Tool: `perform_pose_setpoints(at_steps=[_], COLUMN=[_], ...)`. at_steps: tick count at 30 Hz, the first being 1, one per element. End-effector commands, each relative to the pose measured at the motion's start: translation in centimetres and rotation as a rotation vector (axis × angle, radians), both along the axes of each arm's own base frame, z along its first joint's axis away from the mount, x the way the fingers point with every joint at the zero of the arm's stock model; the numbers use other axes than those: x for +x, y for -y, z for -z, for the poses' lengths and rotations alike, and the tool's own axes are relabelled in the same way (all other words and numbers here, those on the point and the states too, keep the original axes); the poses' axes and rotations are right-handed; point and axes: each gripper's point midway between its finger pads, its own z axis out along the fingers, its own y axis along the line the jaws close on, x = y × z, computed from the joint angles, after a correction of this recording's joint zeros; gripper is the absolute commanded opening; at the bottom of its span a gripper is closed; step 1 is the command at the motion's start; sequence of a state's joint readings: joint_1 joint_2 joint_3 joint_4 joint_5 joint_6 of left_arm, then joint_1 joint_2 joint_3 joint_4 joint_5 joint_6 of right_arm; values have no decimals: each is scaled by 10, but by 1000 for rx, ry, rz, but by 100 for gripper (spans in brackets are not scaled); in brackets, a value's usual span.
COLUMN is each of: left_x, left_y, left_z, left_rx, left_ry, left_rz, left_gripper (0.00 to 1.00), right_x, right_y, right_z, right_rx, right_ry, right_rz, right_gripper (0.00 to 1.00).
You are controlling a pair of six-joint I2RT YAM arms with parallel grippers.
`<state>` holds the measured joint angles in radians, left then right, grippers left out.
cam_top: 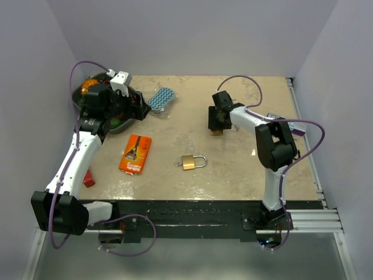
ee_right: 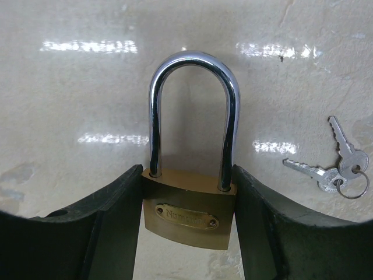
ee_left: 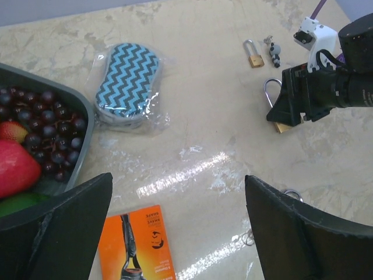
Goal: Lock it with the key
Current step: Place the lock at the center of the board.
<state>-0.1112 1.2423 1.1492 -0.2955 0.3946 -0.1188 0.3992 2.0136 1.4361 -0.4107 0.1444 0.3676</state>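
Against the marbled bench [ee_right: 70, 70], the right end effector [ee_right: 187, 201] is clamping a brass padlock [ee_right: 189, 216] by its body, chrome shackle projecting clear. Keys [ee_right: 335, 169] are lying beside it. The left end effector [ee_left: 178, 198] is gaping wide.

Pale lilac walls [cam_top: 192, 35] enclose a beige marble-patterned table [cam_top: 233, 175] whose glossy top reflects streaks of light.

Far left on the marbled desk [cam_top: 233, 175] sits a dark tray [ee_left: 83, 131] packed with dark grapes [ee_left: 46, 125], a big red fruit [ee_left: 14, 166] and something green tucked below it. Just beside the tray lies a blue zigzag sponge [ee_left: 127, 81] in clear wrap. Nearer in, an orange razor pack [cam_top: 135, 154] lies flat on the desk, and a small red object [cam_top: 88, 179] rests at the left edge.
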Motion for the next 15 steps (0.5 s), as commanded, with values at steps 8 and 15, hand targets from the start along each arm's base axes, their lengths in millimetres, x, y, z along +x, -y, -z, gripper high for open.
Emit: perform_pose_setpoints(at_steps=[8,15], left_x=[-12,-11], left_y=[-6,-2], left_z=[8,12], left_rx=[29,17], left_ry=[-13,-26], left_rz=[-4,19], left_gripper=[99,99], right_x=[31,36], right_y=[19,28], right_z=[-19,-11], right_rx=[-12,-31], right_ry=[96,95], right_rz=[106,80], right_gripper=[13,42])
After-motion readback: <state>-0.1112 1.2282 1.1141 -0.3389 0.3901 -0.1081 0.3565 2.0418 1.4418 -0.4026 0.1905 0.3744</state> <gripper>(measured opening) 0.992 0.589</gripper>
